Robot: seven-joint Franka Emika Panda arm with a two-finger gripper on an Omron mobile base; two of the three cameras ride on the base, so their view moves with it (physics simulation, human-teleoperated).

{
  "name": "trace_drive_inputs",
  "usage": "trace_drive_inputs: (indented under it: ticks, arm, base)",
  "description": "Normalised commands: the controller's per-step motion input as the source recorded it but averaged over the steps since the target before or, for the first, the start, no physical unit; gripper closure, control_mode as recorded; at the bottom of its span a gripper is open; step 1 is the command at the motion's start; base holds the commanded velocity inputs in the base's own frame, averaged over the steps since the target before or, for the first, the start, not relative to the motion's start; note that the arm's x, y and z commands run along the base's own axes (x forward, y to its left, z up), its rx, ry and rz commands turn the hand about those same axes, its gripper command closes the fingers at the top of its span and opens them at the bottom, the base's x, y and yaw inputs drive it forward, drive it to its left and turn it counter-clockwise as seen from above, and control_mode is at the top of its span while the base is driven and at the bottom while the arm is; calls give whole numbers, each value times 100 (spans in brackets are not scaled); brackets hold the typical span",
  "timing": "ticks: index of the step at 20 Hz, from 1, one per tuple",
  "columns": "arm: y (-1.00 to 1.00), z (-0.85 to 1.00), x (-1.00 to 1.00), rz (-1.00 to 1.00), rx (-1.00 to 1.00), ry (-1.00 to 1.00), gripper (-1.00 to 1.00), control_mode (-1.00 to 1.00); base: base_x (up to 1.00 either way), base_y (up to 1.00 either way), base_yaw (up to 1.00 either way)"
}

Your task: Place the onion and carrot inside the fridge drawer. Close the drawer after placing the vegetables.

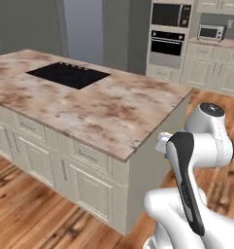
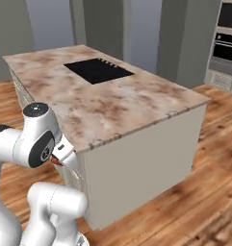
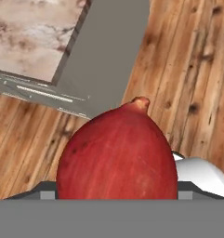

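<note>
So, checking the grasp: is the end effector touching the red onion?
Touching: in the hand view the round red onion sits wedged between the end effector's fingers.

Red onion, round, pointed tip up, close before the camera, above wood floor.

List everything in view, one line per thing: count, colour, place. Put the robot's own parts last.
onion: one, red, close in front of the hand camera, between the gripper's tips, above the floor.
kitchen island: one, mottled tan-and-brown stone top on pale cabinets, ahead of the robot.
cooktop: one, black, set flush in the island top, toward its far side.
wall ovens: two, black fronts, stacked in the tall unit at the back right of the left base view.
toaster oven: one, silver, on the back counter right of the wall ovens.
floor: one, brown wood planks, around the island.
arm: one, white with dark joints, folded beside the island's near corner.
gripper: one, closed on the onion, tips showing at either side of it.
</note>
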Motion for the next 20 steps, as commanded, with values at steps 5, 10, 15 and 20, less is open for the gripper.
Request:
trace_drive_inputs:
  ticks: [5, 10, 15, 20]
  arm:
    - [0, 0, 0, 0, 0, 0, 100, 100]
    - [0, 0, 0, 0, 0, 0, 100, 100]
    - [0, 0, 0, 0, 0, 0, 100, 100]
    - [0, 0, 0, 0, 0, 0, 100, 100]
  base:
    - [16, 53, 67]
    - [27, 59, 62]
    - [43, 68, 55]
    - [64, 67, 49]
